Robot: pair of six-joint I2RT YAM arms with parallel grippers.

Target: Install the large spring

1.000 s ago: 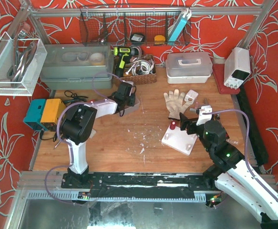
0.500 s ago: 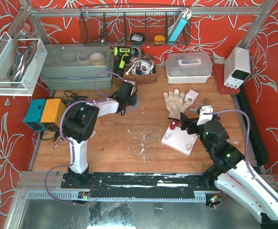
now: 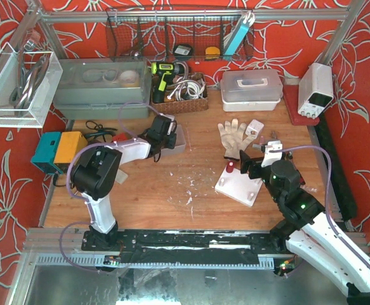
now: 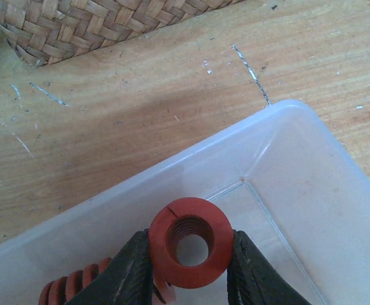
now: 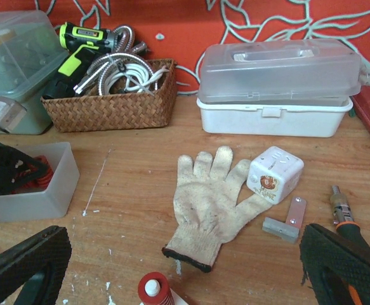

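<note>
Well, the large spring [image 4: 191, 241] is red and seen end-on in the left wrist view, its hollow centre facing the camera; the left pincer [image 4: 191, 257] is clamped on it, one black finger [image 4: 137, 270] pressed against each side. It sits inside a translucent tray [image 4: 286, 190], near the tray's corner; whether it rests on the tray floor or hangs just above it is hard to judge from this angle. A second red spring [image 4: 67, 289] lies in the same tray, at the lower left, its coils partly hidden behind the finger. The tray stands on the wooden counter [image 4: 140, 108], just beside a wicker basket [image 4: 108, 25].

Well apart, on the right side of the counter, the right pincer [image 5: 185, 264] has its padded fingers [image 5: 26, 267] spread wide and grips nothing. Below it, in the top view, is a white block [image 3: 238, 184] set at an angle; a red-capped post [image 5: 154, 287] stands at its far edge in the right wrist view. Beyond lie a cream work glove [image 5: 210, 203], palm down, and a white cube [image 5: 275, 175] touching its fingertips; a clear-lidded plastic case [image 5: 277, 89] stands against the red wall.
</note>
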